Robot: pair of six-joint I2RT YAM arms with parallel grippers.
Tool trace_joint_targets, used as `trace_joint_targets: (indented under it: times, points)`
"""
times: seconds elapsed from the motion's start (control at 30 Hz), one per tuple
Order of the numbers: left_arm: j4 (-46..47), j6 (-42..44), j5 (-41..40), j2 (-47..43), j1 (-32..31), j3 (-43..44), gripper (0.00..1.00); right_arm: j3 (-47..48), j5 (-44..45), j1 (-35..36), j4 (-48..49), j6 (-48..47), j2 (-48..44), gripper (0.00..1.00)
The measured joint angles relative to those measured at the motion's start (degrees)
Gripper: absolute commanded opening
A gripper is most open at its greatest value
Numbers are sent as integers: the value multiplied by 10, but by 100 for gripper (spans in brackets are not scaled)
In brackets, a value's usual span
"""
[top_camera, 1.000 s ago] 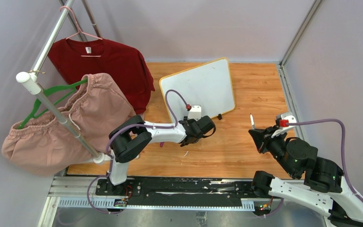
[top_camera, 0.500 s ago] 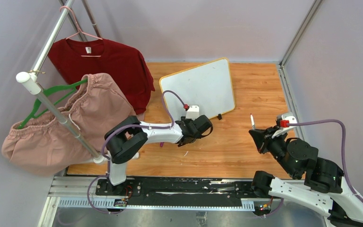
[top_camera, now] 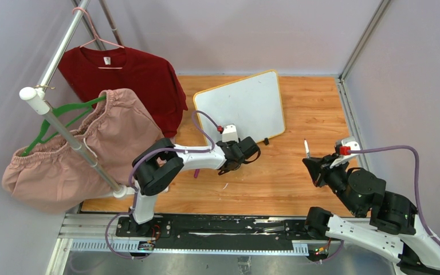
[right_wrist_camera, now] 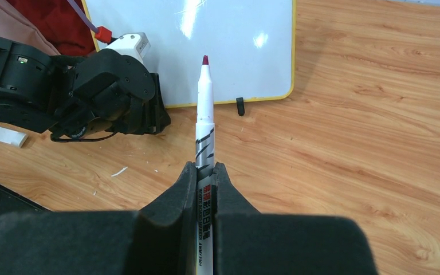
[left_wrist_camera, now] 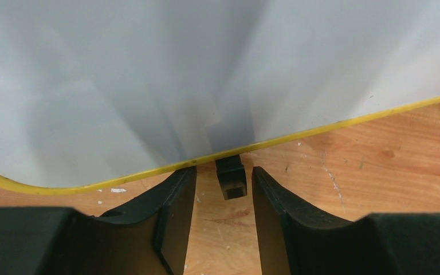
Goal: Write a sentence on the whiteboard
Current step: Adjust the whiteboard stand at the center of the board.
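Whiteboard (top_camera: 243, 106) resting on the far middle of the wooden table (top_camera: 315, 103), with the left gripper (left_wrist_camera: 223, 175) at its near yellow edge. The jaws are parted and hold nothing. One small black foot (left_wrist_camera: 230, 179) of the board sits between the fingertips, with a gap on either side. Over the past second the left wrist has edged slightly closer to the board and its purple cable (top_camera: 206, 123) has shifted to the left; the board has not shifted. At right, well clear of the board, the right gripper (right_wrist_camera: 205, 167) stays clamped on an uncapped marker (right_wrist_camera: 205, 109), its dark tip pointing out past the fingers. A red shirt (top_camera: 126, 74) and a pink garment (top_camera: 91, 149) hang from a rack at far left.
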Motion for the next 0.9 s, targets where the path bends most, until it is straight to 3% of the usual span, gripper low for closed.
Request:
trace_joint_targets:
  times: [0.37,0.67,0.9]
  points:
    - [-40,-22,-26,29,0,40,32,0,0,0,-5,0,-3,0]
    - [-18,12,-31,32,3,37,0,0,0,0,-14,0,-6,0]
    - [26,84,-23,32,7,25,0,0,0,0,-14,0,-6,0]
